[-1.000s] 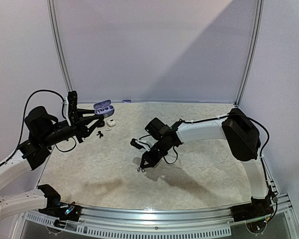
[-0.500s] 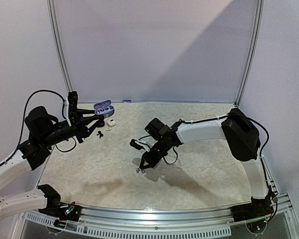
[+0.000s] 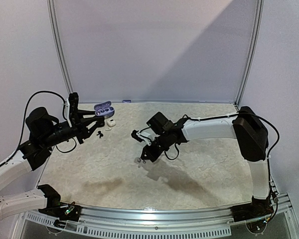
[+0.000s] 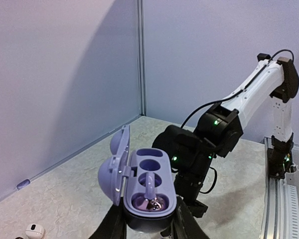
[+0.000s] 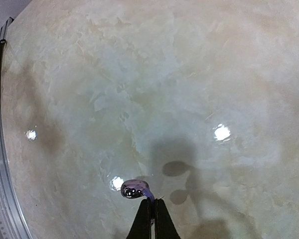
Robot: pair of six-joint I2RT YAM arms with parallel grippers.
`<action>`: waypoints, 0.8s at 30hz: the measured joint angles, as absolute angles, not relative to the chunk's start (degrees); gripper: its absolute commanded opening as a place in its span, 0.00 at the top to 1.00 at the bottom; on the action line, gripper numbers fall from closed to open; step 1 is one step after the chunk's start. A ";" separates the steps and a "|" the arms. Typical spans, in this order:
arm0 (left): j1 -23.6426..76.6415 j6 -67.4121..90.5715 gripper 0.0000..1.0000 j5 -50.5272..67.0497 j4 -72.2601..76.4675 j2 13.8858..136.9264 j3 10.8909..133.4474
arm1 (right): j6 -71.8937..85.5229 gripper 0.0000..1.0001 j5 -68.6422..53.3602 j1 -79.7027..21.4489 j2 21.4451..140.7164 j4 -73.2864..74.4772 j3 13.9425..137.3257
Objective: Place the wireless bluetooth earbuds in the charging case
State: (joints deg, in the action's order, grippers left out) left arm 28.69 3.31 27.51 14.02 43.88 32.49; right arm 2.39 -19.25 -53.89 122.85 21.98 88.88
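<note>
From where I stand, the left pincer (image 4: 148, 226) is clamped around the base of an open lilac charging case (image 4: 150, 185). It holds the case up off the tabletop (image 3: 199, 184) near the back left corner, with the lid (image 4: 113, 167) tipped back to one side. A docked earbud (image 4: 150, 201) sits in the well nearest the pincer. Toward the middle, the right pincer (image 5: 150, 211) is pinched fully together on the thin stem of a shiny purplish earbud (image 5: 134, 189). That bud hangs just above the marbled surface, with its shadow beside it. Under the raised case, small black earbuds (image 3: 99, 134) lie on the tabletop. A small white rounded piece (image 3: 110, 122) sits just beyond them, though I cannot tell what it is.
</note>
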 measured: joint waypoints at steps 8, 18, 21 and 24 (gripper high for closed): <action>28.67 2.35 1.00 26.37 13.39 43.88 31.64 | -2.81 1.00 -10.00 -54.48 115.61 18.28 88.29; 28.62 1.41 1.00 26.81 12.49 43.88 31.40 | -12.71 1.00 -0.12 -56.84 103.44 13.50 88.55; 28.62 1.06 1.00 28.03 12.49 43.88 31.42 | -17.06 1.00 2.42 -58.96 100.51 11.75 89.73; 28.60 0.36 1.00 29.82 12.47 43.90 31.51 | -21.26 1.00 3.66 -61.49 98.56 9.37 90.56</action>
State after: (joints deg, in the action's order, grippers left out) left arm 28.60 0.36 29.82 12.47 43.90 31.51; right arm -21.26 3.66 -61.49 98.56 9.37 90.56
